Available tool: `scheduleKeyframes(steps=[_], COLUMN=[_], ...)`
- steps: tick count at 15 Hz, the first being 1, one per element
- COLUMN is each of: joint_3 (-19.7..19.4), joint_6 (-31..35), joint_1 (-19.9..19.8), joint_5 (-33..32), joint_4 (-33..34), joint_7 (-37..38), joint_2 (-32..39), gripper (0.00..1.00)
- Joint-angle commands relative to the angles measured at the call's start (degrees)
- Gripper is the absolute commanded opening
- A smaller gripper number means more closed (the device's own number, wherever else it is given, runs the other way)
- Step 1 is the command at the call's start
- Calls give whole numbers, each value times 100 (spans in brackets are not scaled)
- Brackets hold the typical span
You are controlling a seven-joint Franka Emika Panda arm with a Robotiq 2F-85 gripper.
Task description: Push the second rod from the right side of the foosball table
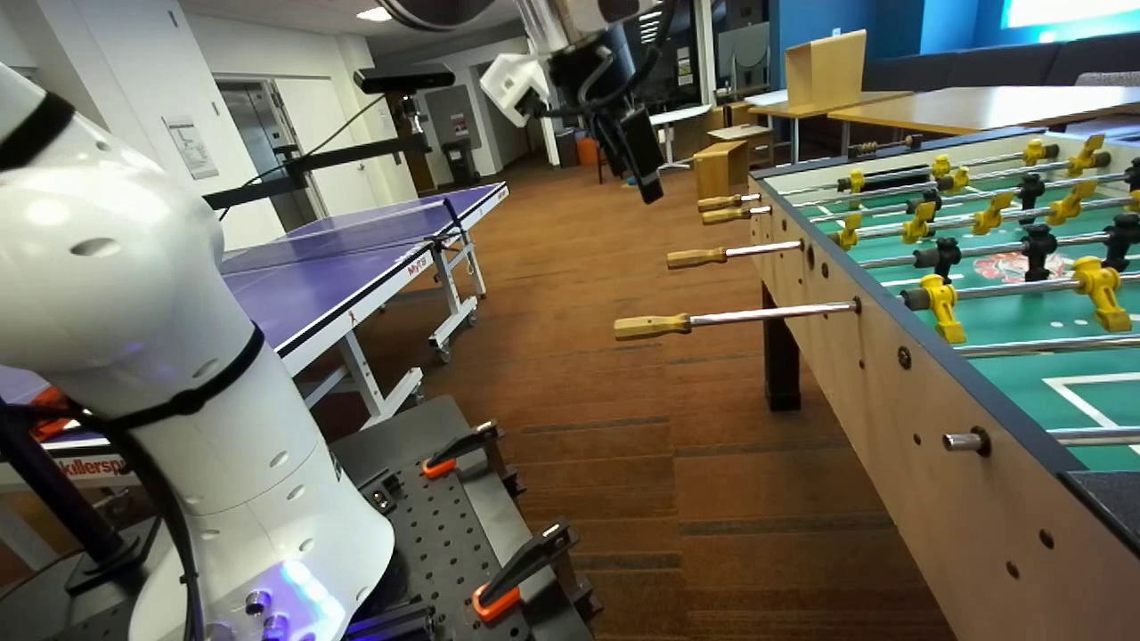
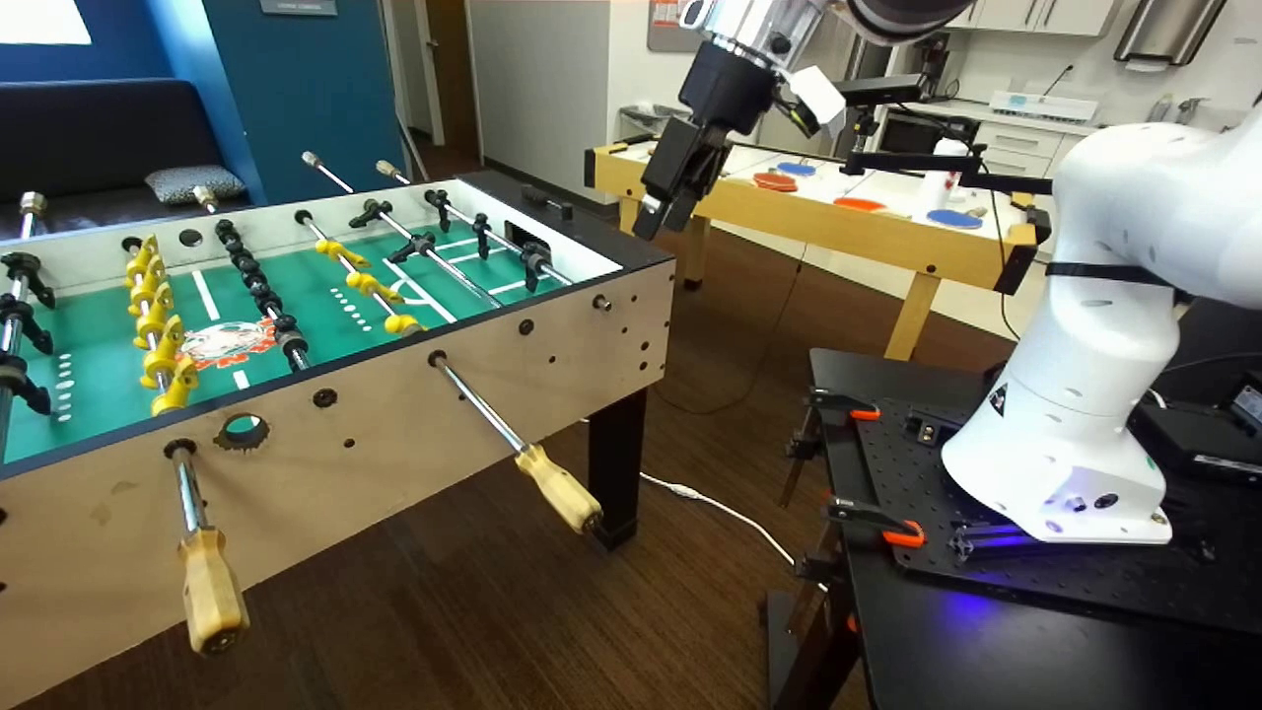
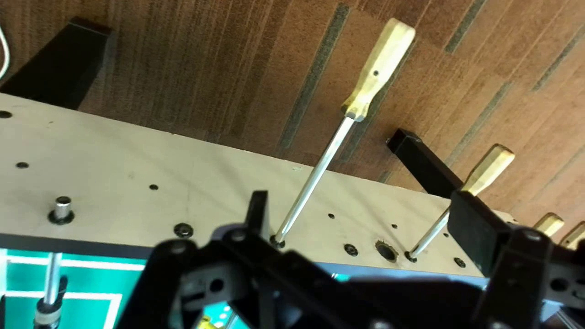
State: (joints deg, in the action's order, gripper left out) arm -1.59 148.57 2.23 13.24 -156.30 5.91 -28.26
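Note:
The foosball table [image 1: 891,401] has light wooden sides, a green playfield and yellow and black figures. It also shows in an exterior view [image 2: 375,449] and the wrist view [image 3: 114,173]. A short rod stub [image 2: 601,303] without handle is rightmost there. Left of it, the second protruding rod's tan handle [image 2: 559,490] sticks far out; it shows also in an exterior view [image 1: 652,327] and the wrist view [image 3: 379,68]. My gripper [image 3: 361,196] is open and empty. In both exterior views [image 1: 648,174] [image 2: 663,212] it hangs above table height, apart from the handles.
Another long rod handle [image 2: 212,592] sticks out farther along the side. More handles [image 1: 726,215] lie beyond it. The purple ping-pong table [image 1: 347,276] is near the arm. A table with paddles [image 2: 808,212] stands behind. The arm's black base table [image 2: 986,631] has orange clamps.

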Motion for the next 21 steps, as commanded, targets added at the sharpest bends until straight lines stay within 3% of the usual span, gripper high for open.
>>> scheduleKeyframes(steps=[1, 5, 9, 10, 16, 21], joint_3=[333, 449, 505, 654, 706, 772], joint_6=[949, 1786, 1637, 1733, 1742, 1748], joint_1=[372, 783, 960, 758, 745, 832], joint_5=[546, 1240, 1895, 1600, 1625, 1530], joint_4=[425, 1105, 1911, 1465, 1847, 2416], joint_7=[592, 760, 579, 729, 758, 1849], joint_2=[1232, 2589, 3489, 3076, 3526, 4047], gripper=[100, 100, 100, 100, 100, 100])
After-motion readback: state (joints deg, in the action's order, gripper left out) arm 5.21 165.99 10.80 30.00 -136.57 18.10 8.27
